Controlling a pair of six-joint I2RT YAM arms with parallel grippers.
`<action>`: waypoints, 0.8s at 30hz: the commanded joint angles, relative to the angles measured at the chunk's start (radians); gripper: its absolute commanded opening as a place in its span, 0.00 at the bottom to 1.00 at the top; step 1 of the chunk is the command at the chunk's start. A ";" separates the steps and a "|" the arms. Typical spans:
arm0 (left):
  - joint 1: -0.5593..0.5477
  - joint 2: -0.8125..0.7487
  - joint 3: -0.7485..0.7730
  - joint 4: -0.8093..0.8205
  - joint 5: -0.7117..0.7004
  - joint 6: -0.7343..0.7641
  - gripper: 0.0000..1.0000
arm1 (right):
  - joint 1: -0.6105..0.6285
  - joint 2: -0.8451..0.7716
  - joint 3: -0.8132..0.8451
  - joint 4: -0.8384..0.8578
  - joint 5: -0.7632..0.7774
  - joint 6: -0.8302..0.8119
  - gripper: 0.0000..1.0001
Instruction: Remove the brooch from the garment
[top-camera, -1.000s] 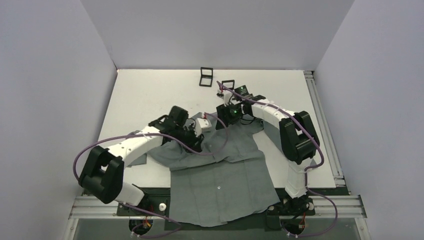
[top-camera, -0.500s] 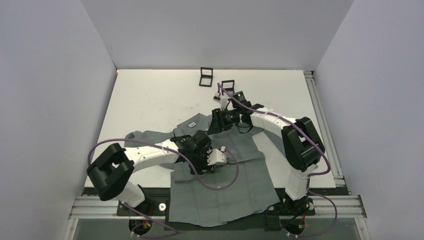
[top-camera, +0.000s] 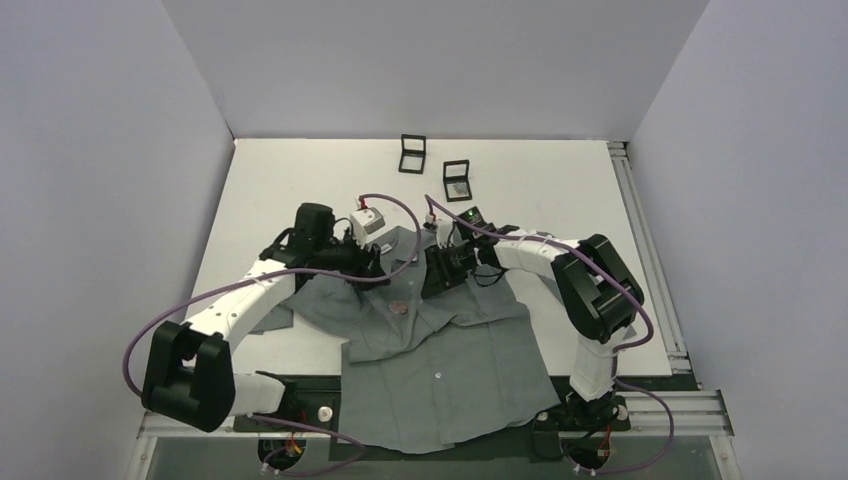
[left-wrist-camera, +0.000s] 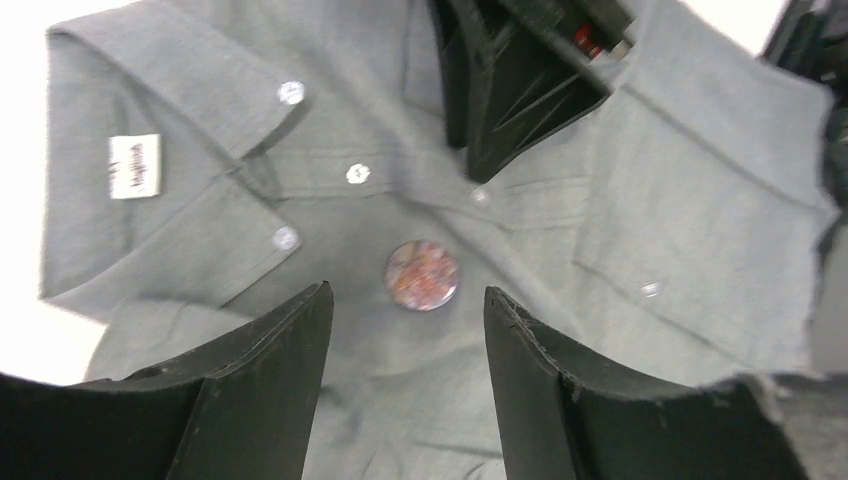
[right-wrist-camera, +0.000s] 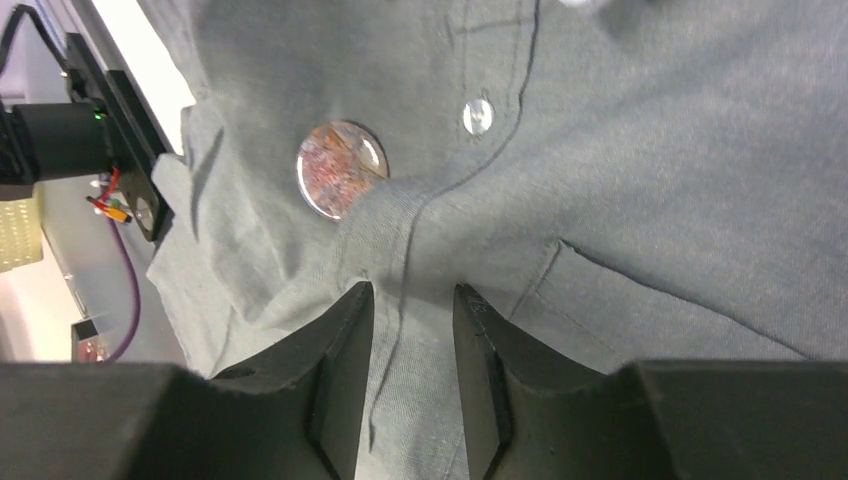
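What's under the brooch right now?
Only grey shirt fabric shows around the brooch, which lies flat on the shirt front. Its back and pin are covered by the disc itself, so the fastening cannot be seen.

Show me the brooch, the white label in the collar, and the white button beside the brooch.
brooch (left-wrist-camera: 422, 275): left wrist view, centre of its round face.
white label (left-wrist-camera: 134, 166): left wrist view, middle of the tag.
white button (right-wrist-camera: 478, 115): right wrist view, centre of the button.

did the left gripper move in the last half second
Yes. The left gripper has pulled back from the shirt front near the arm bases, going leftward and toward the black box at the far side.
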 joint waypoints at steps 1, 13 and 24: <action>-0.009 0.078 -0.001 0.158 0.178 -0.235 0.52 | 0.003 0.014 -0.034 -0.001 0.034 -0.040 0.30; -0.007 0.363 -0.006 0.118 0.177 -0.350 0.49 | -0.030 0.015 -0.143 0.104 0.030 0.040 0.21; -0.017 0.436 -0.014 0.080 0.191 -0.385 0.46 | -0.032 0.017 -0.182 0.144 0.031 0.053 0.20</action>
